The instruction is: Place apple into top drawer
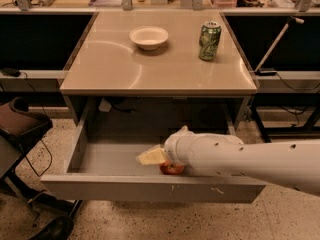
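Observation:
The top drawer [125,188] is pulled open under the table; its grey front panel has small white scuffs. My white arm reaches in from the right, and the gripper [151,156] with its cream-coloured tip is inside the drawer, just right of its middle. The red apple [171,169] sits low in the drawer against the front panel, directly under the gripper's wrist and partly hidden by it. I cannot tell whether the gripper touches the apple.
On the tan table top [110,69] stand a white bowl [149,37] and a green soda can [209,40]. A brown chair [20,124] and cables are at the left. Shelving and a leaning rod [275,44] are at the right.

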Controlling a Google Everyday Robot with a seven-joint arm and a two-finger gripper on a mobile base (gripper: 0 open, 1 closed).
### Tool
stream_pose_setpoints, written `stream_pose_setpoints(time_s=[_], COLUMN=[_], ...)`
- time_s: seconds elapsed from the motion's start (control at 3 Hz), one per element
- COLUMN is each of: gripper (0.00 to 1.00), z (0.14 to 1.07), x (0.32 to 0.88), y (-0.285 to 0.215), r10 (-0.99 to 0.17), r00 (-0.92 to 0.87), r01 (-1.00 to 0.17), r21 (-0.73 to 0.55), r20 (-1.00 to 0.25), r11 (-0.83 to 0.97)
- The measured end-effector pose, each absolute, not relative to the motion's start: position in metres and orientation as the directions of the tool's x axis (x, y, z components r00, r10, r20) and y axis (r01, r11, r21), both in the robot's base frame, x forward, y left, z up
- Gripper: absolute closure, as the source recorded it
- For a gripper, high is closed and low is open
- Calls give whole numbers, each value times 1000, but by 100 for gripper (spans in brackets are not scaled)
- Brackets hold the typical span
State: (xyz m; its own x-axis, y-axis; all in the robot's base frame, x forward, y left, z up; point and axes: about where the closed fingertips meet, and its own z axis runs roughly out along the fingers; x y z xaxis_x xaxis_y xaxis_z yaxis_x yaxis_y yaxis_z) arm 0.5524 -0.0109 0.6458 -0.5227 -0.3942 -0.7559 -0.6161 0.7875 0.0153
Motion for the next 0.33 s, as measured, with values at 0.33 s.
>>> stream_pose_setpoints(time_s=[0.33], gripper=[0], z=[646], x=[552], y=[-11], r10=[-394], r00=[-523], r01=[-616], r21=[15], r20=[-756], r11=[788])
